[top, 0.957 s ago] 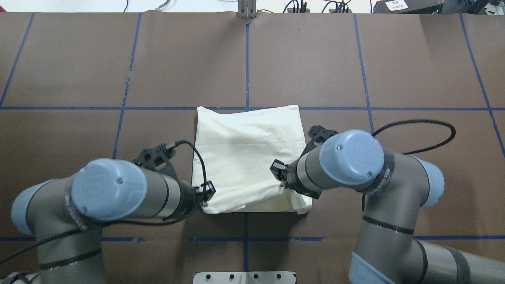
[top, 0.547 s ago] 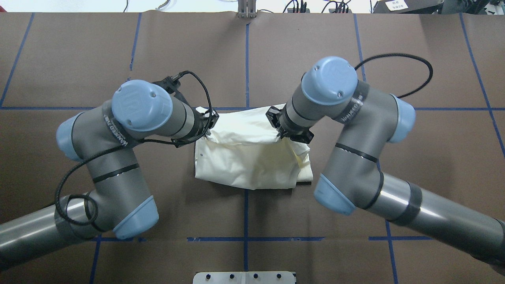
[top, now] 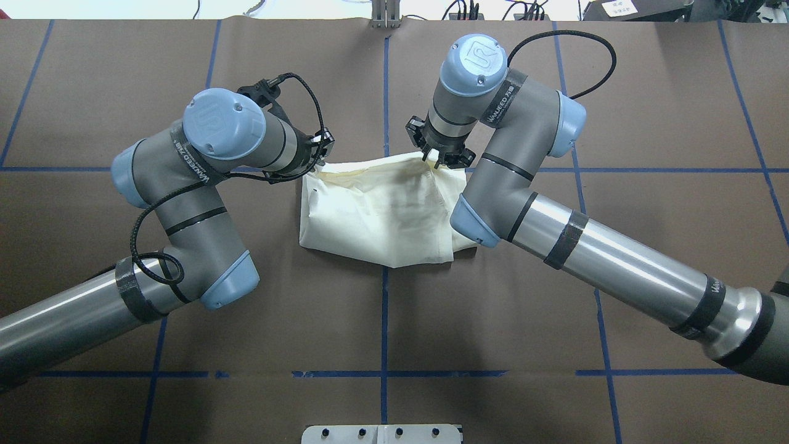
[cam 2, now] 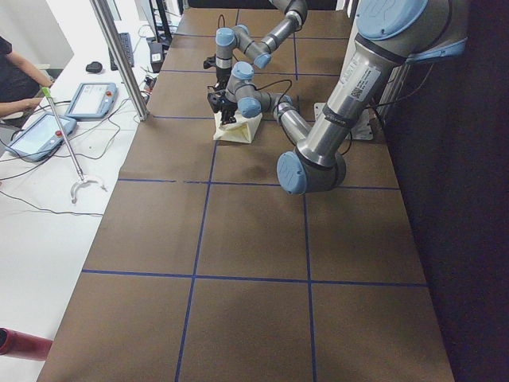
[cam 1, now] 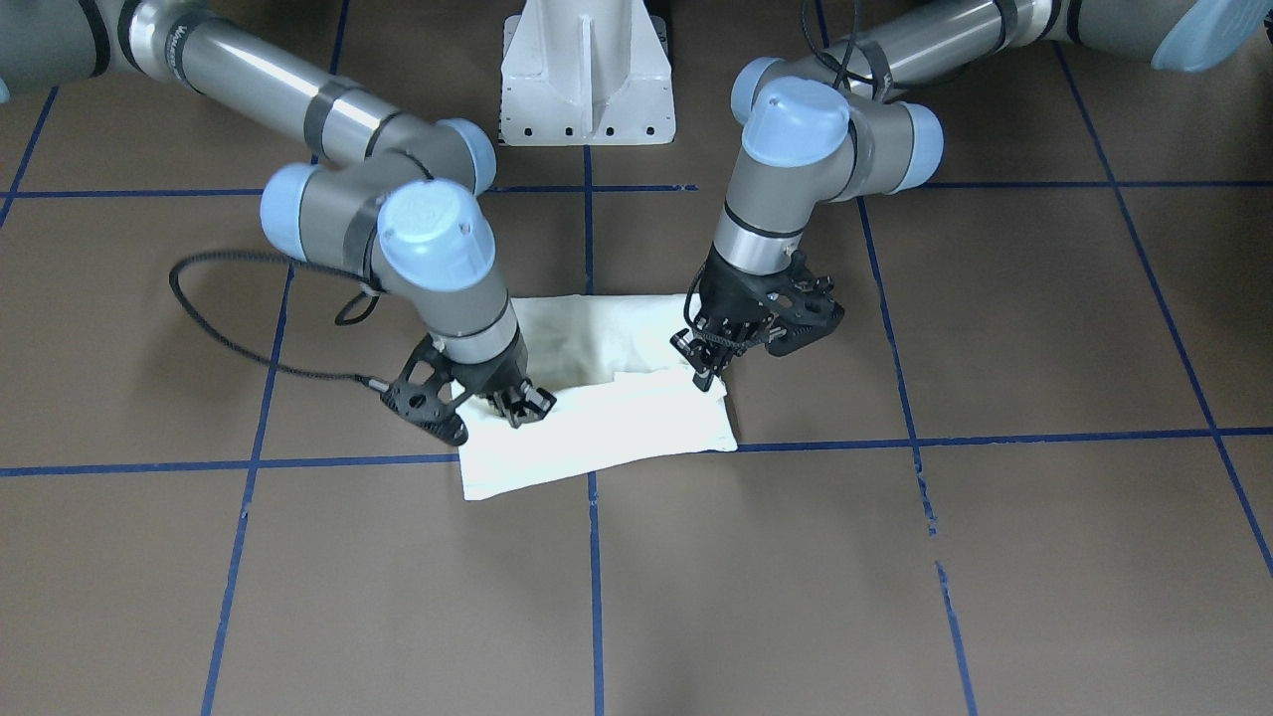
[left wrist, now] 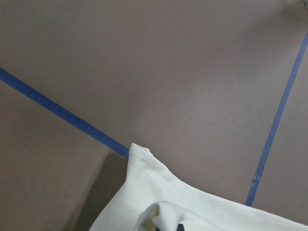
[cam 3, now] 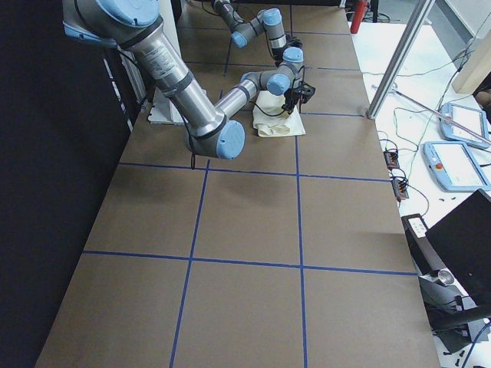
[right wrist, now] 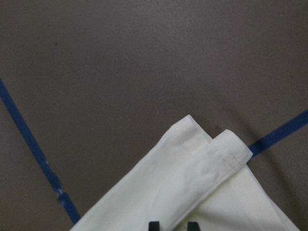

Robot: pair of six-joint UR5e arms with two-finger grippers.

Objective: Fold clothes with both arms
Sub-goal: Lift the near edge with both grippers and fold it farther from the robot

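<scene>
In the middle of the counter [top: 555, 259] lies the shirt [top: 376, 216], folded over; the left gripper [top: 322, 154] and the right gripper [top: 439, 159] each let go of one far corner. It seems light and limp, so the corners are best to hold.

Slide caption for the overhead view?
Left gripper and right gripper release far corners of the folded shirt on the table.
</scene>
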